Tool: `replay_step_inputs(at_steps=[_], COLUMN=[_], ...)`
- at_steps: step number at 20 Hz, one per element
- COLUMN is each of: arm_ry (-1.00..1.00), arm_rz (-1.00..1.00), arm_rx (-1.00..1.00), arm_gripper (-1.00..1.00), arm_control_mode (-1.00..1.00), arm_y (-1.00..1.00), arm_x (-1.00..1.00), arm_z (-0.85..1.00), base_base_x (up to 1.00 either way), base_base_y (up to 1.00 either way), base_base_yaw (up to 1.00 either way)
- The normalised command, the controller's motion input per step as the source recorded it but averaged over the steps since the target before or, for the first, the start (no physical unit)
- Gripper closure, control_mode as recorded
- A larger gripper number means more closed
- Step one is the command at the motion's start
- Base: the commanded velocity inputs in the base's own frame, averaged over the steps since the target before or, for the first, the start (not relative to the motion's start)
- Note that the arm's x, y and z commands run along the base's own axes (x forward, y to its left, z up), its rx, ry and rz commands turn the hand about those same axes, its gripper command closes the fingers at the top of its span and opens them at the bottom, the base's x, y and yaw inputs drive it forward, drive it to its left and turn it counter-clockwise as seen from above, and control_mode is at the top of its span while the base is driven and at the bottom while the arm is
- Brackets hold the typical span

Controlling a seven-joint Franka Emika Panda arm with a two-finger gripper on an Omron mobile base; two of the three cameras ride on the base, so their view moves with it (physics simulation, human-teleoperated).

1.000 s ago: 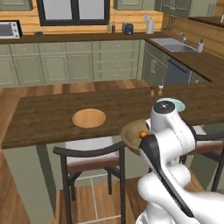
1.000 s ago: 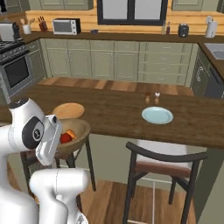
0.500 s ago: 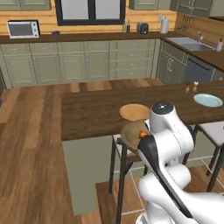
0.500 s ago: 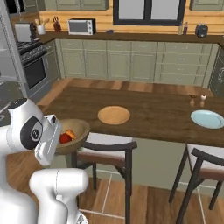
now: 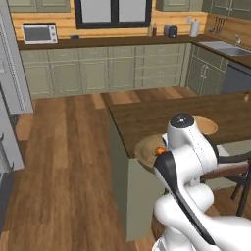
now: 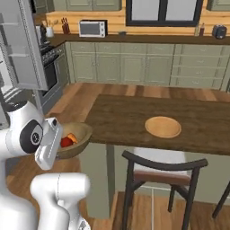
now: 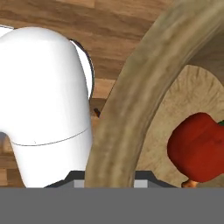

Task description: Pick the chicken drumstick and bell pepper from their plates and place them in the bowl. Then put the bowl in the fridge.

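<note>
The gripper point(image 6: 57, 144) is clamped on the near rim of the wooden bowl point(image 6: 80, 133), holding it in the air off the end of the dark wooden island counter point(image 6: 134, 117). In the hand view the thick, grainy tan rim point(image 7: 131, 96) of the bowl arcs up just past the fingertips, and wooden floor shows beyond it.

Inside the bowl, just past the held rim, lies the glossy red bell pepper point(image 7: 197, 146), a rounded lump on the pale, fibrous bottom. An orange sliver of the chicken drumstick point(image 6: 72, 139) sits beside it, touching or nearly so.

Farther out from the hand, on the counter, rests a flat round light-tan wooden plate point(image 6: 163, 126) with a low rim, nothing on it. A dark-framed chair point(image 6: 161, 175) stands tucked against the counter below that plate.

Well off to the side of the hand, away from the counter, stands the grey fridge point(image 6: 24, 49) with its door swung open, shelves faintly visible. Open plank floor point(image 5: 68, 162) lies between. Sage-green cabinets point(image 5: 108, 71) and a microwave point(image 5: 38, 33) line the far wall.
</note>
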Motion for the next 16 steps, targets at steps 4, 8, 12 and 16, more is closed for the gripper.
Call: replay_step_inputs(at_steps=[4, 8, 12, 16], arm_ry=[0.0, 0.0, 0.0, 0.0], arm_rz=[0.0, 0.0, 0.0, 0.0], arm_rx=[0.0, 0.0, 0.0, 0.0], arm_gripper=[1.0, 1.0, 1.0, 1.0], arm_control_mode=[1.0, 1.0, 1.0, 1.0], arm_y=[0.0, 0.0, 0.0, 0.0], arm_x=[0.0, 0.0, 0.0, 0.0], arm_z=[0.0, 0.0, 0.0, 0.0], base_base_x=[0.69, 0.1, 0.07, 0.67], base_base_y=[1.0, 1.0, 1.0, 0.27], base_base_yaw=[-0.15, -0.25, -0.25, -0.07])
